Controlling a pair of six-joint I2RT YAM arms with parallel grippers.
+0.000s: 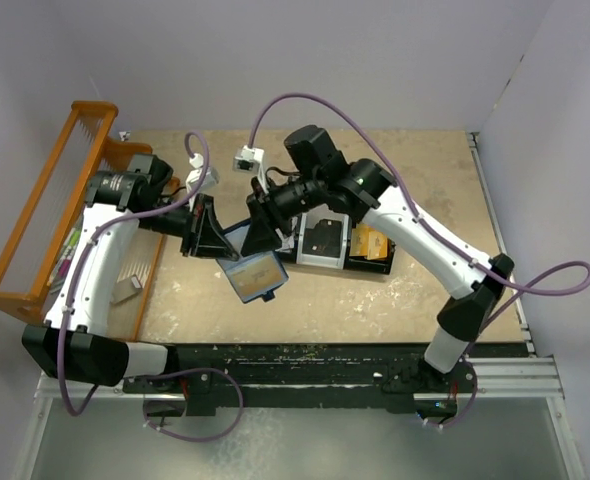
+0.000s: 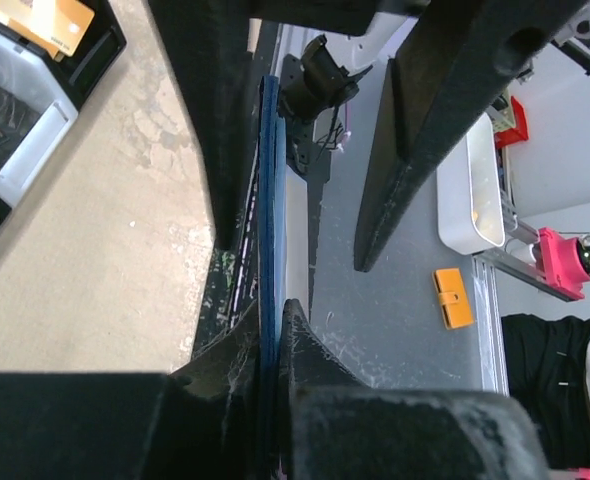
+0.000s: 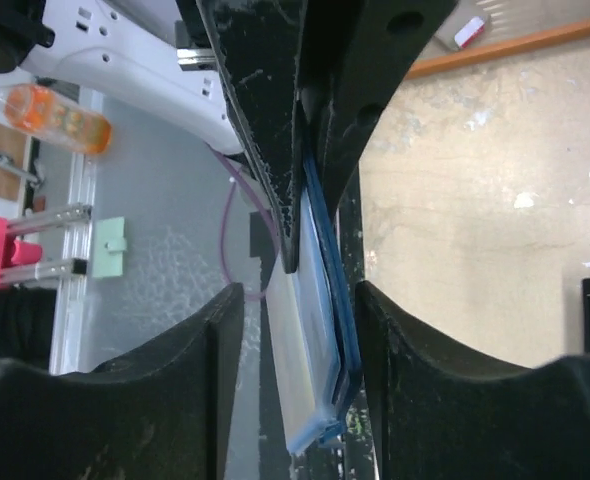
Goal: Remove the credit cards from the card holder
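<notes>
The beige table (image 1: 395,310) carries an orange slatted rack (image 1: 35,215) along the left edge and a black tray (image 1: 297,258) at mid-frame. The tray holds orange cards (image 1: 370,243), their print too small to read. Just left of the tray, the card holder (image 1: 252,273) is pinched edge-on by the left gripper (image 2: 270,325). The right gripper (image 3: 298,295) straddles it, jaws apart.

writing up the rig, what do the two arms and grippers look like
Both the left arm and right arm have white links with black joints. A thin purple cable loops along each. The left gripper and right gripper have black, scuffed, wedge-shaped fingers.
</notes>
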